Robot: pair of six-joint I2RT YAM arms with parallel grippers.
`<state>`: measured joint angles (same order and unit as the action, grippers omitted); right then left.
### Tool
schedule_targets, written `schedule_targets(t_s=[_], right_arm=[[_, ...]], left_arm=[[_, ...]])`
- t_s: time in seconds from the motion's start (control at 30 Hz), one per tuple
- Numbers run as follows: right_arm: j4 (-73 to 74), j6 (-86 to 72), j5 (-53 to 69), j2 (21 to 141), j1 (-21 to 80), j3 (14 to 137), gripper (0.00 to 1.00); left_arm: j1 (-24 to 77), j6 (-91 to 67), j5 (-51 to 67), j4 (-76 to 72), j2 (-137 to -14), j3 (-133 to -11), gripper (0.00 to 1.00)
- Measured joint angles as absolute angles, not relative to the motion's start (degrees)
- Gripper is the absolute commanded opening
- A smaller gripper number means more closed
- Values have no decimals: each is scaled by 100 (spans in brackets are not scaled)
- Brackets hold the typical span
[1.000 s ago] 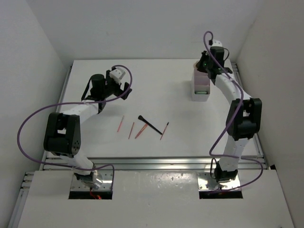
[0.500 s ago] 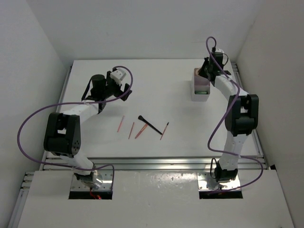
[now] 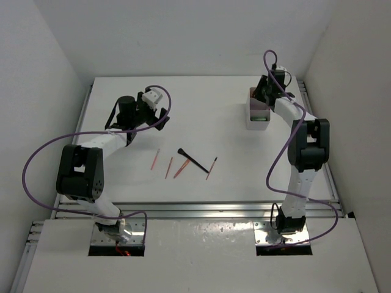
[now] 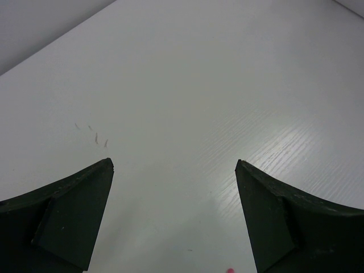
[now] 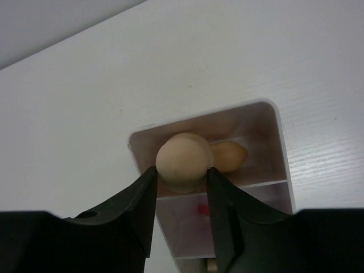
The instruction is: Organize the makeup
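Where the right arm stretches to the far right of the desk [image 3: 208, 116], the right pincer [image 5: 181, 170] is opening around a beige sponge [image 5: 181, 158]. Its dark fingers [image 5: 131, 210] touch the sponge on both sides. The sponge sits over the rear compartment of the white compartment box [image 5: 280, 153]; whether it rests on the floor of that compartment cannot be told. A second sponge [image 5: 228, 155] lies in the same compartment, just beside the first one and towards the box's right wall. A small red patch shows in the next compartment, too blurred to identify. From above, the compartment box [image 3: 258, 124] stands near the desk's right edge and back corner, with the right pincer [image 3: 264, 93] over its far end, so room on that side is tight. The left pincer [image 4: 173, 164] stands wide apart with nothing between its fingers, over bare desk. From above, the left pincer [image 3: 160, 115] is on the left half, well apart from the box, with a broad stretch of open surface between them. The thin pencils [image 3: 169, 167] and the black brush [image 3: 190, 159] lie loose near the front middle, close together and well clear of every edge. White walls [image 3: 49, 73] bound the desk on the left, back and right; a metal rail [image 3: 214, 207] marks its near edge. A purple cable [image 3: 36, 165] loops out beyond the left arm towards the left wall.
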<state>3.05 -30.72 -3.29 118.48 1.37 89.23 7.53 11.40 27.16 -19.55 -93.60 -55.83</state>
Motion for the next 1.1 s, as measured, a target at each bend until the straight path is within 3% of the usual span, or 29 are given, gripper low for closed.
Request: schedule_targets(t_s=[0.1,0.27,0.5,0.57,0.8,1.1], right_arm=[[217,-3006,-349,11839,137,8903,57],[261,-2812,-373,11778,137,8899,65],[646,-2329,-482,11493,137,8908,69],[735,-2158,-486,11347,154,8908,70],[1194,-1356,-515,10440,475,8809,71],[1140,-1168,-493,9369,893,7435,71]], left_arm=[[753,1140,2716,-1938,-9360,-5583,95],[753,1160,2716,-1931,-9360,-5583,95],[753,1227,2716,-1861,-9360,-5583,95],[751,1389,2718,-1638,-9343,-5590,91],[596,2397,2469,379,-9308,-6080,81],[805,2547,1728,1704,-9282,-5898,81]])
